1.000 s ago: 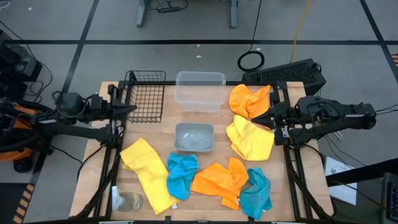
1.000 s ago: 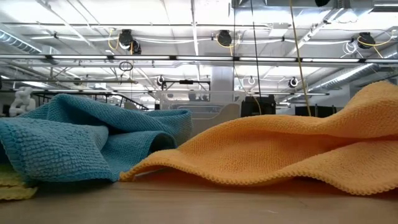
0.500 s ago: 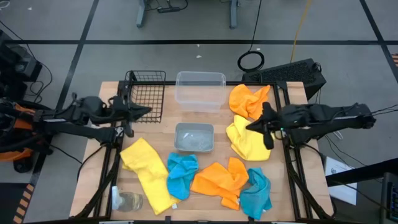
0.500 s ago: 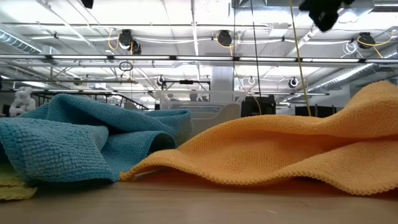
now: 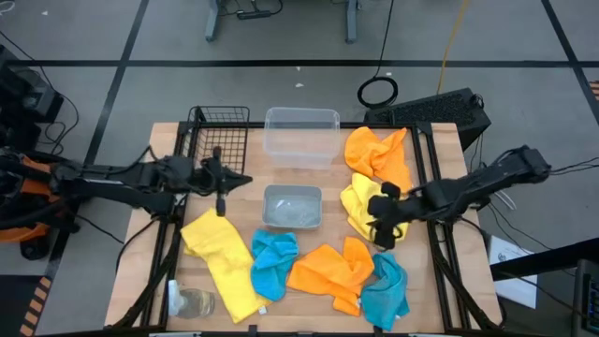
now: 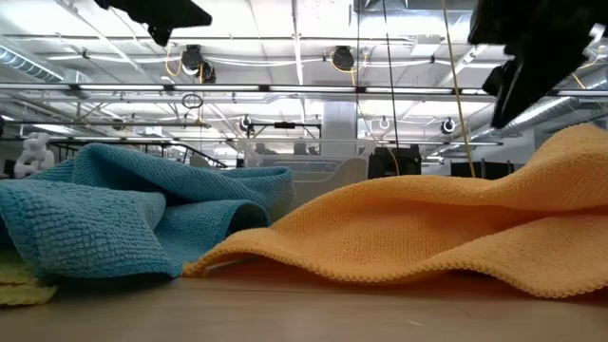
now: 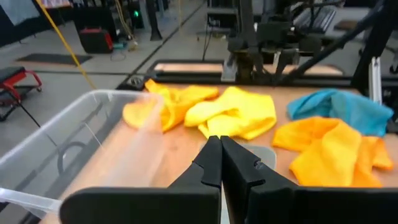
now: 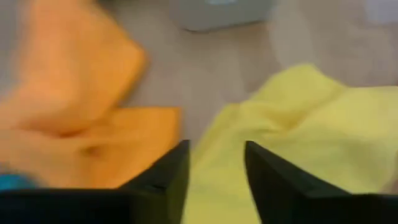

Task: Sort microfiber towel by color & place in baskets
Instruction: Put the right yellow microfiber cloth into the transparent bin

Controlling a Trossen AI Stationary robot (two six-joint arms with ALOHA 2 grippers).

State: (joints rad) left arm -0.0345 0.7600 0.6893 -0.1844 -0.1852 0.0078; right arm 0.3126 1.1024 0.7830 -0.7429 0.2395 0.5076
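Note:
Several microfiber towels lie flat on the table: yellow (image 5: 221, 260), blue (image 5: 271, 264), orange (image 5: 332, 269) and teal (image 5: 386, 292) near the front, yellow (image 5: 360, 201) and orange (image 5: 376, 150) at the right. The black wire basket (image 5: 217, 140), clear tub (image 5: 301, 136) and grey tray (image 5: 292, 207) stand in the middle and at the back. My left gripper (image 5: 225, 183) (image 7: 219, 146) is shut and empty, in the air beside the wire basket. My right gripper (image 5: 382, 221) (image 8: 216, 149) is open, pointing down above the right yellow towel (image 8: 298, 130), clear of it.
A clear glass cup (image 5: 193, 302) stands at the front left corner. In the low view the blue towel (image 6: 123, 214) and orange towel (image 6: 437, 233) fill the foreground, and both grippers hang high above them. Bare wood shows between the tray and the wire basket.
My left gripper has gone toward the table's right edge and a little nearer, past the wire basket's front. My right gripper has gone toward the left and near edges, tipping its fingers down over the right yellow towel. No towel has moved.

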